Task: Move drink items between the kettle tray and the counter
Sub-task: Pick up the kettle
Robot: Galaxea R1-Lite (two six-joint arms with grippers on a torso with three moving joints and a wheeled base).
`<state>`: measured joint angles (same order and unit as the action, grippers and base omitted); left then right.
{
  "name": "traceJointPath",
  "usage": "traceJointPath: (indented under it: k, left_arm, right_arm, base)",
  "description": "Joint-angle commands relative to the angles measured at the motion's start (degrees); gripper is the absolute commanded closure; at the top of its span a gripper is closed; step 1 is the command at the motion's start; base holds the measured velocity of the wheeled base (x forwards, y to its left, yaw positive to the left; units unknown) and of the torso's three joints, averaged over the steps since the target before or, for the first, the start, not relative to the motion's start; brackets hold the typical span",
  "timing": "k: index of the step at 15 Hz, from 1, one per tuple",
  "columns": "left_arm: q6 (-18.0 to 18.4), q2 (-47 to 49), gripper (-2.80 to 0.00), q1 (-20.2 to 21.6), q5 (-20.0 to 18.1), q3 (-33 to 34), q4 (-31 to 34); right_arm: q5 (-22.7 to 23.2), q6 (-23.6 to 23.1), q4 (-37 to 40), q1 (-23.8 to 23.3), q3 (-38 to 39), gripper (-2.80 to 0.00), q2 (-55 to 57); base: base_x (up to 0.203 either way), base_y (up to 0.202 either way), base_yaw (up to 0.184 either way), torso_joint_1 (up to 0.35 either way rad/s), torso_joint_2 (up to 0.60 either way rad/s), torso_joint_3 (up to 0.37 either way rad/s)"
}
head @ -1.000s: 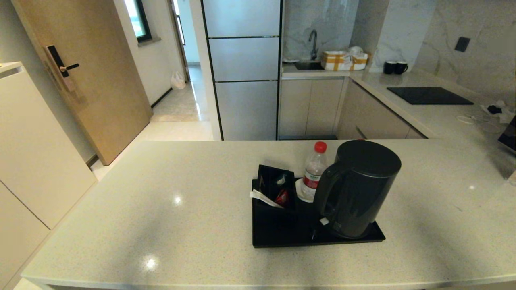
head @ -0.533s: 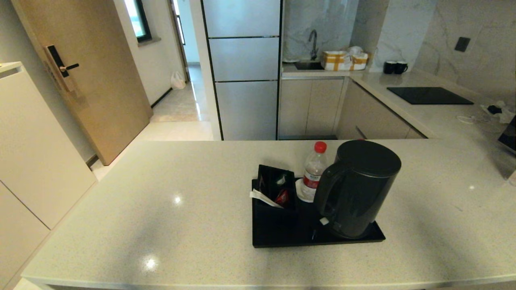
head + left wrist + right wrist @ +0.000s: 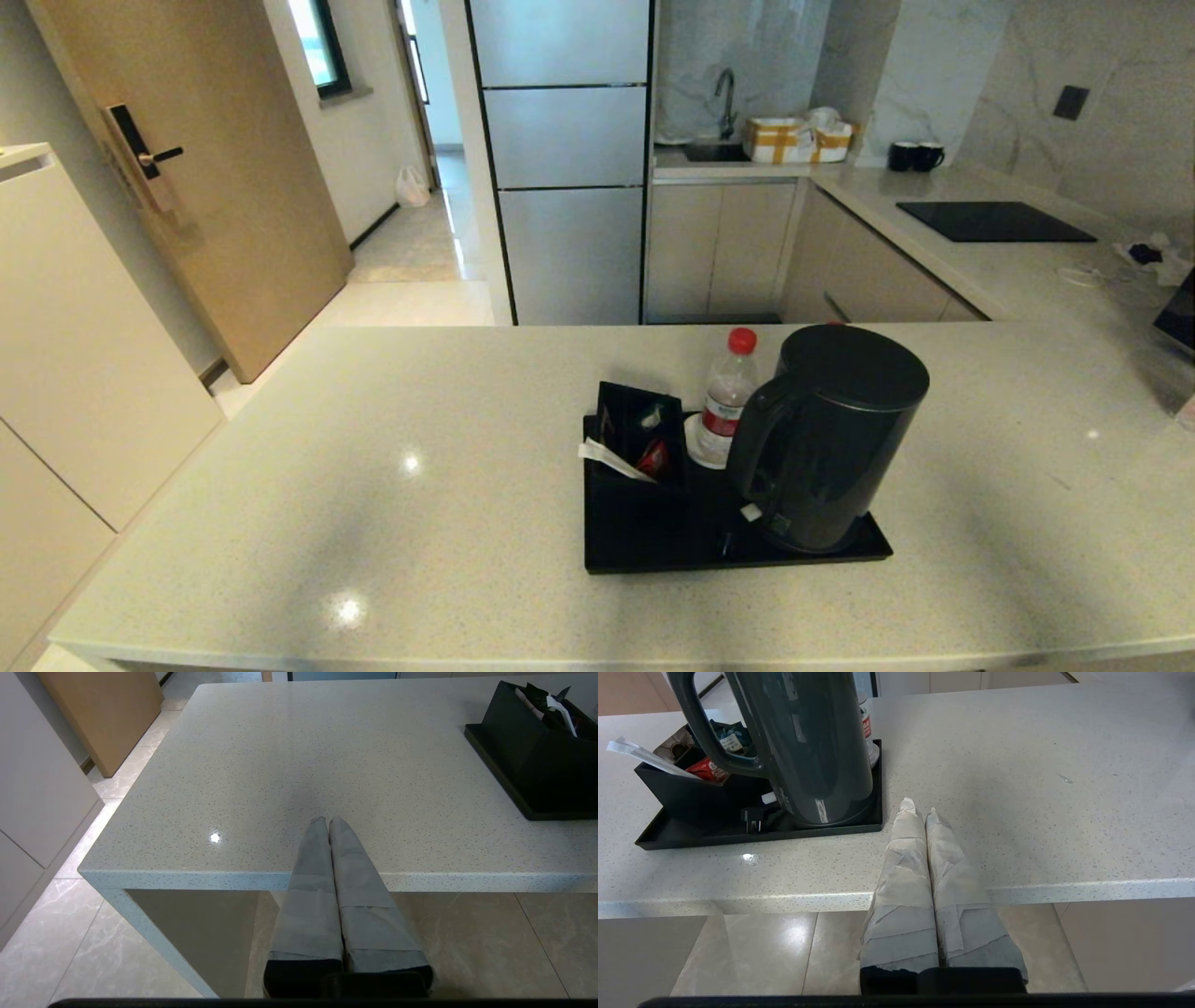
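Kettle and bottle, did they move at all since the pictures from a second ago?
No, nothing visibly changed. The kettle and the water bottle stand on the tray as before, the box of sachets beside them. No arm has entered the head view; both grippers, left and right, are shut.

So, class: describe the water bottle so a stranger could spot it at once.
Find the beige counter and the black tray on it. Behind the tall dark kettle, beside the black sachet box, stands the water bottle: the only clear thing there, with a red cap and red-white label.
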<state>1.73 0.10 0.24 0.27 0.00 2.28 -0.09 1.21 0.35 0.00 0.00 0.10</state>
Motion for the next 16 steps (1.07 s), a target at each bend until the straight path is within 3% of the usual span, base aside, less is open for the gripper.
traceJointPath:
  k: [1, 16]
  left_arm:
    - [-0.1, -0.1, 0.00, 0.0, 0.0, 0.0, 0.0]
    - [-1.6, -0.1, 0.00, 0.0, -0.1, -0.1, -0.3]
  right_arm:
    - [0.0, 0.0, 0.0, 0.0, 0.0, 0.00, 0.1]
    - [0.0, 0.0, 0.0, -0.1, 0.0, 0.00, 0.1]
  base:
    - [0.000, 0.000, 0.000, 0.000, 0.00, 0.000]
    - [0.000, 0.000, 0.000, 0.000, 0.00, 0.000]
